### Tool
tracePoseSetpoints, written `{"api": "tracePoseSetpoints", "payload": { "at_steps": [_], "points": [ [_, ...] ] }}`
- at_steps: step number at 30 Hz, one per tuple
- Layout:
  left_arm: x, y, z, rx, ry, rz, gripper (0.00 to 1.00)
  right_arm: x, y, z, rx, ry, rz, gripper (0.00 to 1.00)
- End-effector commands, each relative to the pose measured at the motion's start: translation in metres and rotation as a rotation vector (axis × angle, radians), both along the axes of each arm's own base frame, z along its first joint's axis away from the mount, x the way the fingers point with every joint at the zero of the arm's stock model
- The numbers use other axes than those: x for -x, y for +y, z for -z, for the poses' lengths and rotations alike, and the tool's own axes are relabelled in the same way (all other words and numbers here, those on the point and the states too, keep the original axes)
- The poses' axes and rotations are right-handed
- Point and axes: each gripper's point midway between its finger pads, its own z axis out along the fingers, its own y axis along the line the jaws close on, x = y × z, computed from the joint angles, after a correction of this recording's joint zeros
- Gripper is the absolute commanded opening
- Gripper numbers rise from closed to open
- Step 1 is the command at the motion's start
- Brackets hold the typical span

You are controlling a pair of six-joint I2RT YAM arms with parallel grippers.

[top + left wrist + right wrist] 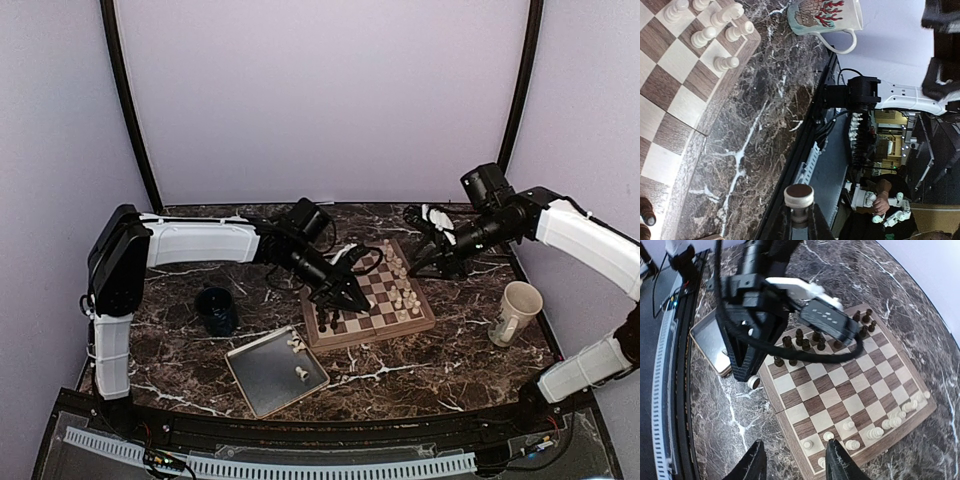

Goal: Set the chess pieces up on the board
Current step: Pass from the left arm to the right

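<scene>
The left gripper, pinching a cream piece (prob. a pawn), should clear the dark pieces & set it upright on the board; right gripper hangs spread.

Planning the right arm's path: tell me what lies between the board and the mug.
Only bare marble table separates the board from the mug; the top view shows it.
</scene>
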Motion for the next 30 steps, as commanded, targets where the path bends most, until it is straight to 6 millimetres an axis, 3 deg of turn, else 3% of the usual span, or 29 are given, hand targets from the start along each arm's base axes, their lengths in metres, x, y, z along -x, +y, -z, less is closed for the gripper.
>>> {"api": "tracePoseSetpoints", "payload": {
  "at_steps": [1, 8, 20, 30],
  "points": [
    [0.008, 0.001, -0.041, 0.124, 0.134, 0.063, 0.08, 0.01, 0.013, 0.015, 0.14, -0.184, -0.189, 0.42],
    [0.015, 0.004, -0.047, 0.162, 0.224, 0.109, 0.09, 0.028, 0.056, 0.02, 0.239, -0.303, -0.364, 0.44],
    [0.02, 0.007, -0.049, 0.178, 0.258, 0.135, 0.11, 0.038, 0.089, 0.035, 0.323, -0.399, -0.406, 0.43],
    [0.022, 0.008, -0.046, 0.179, 0.274, 0.139, 0.12, 0.045, 0.097, 0.045, 0.384, -0.446, -0.432, 0.23]
  ]
}}
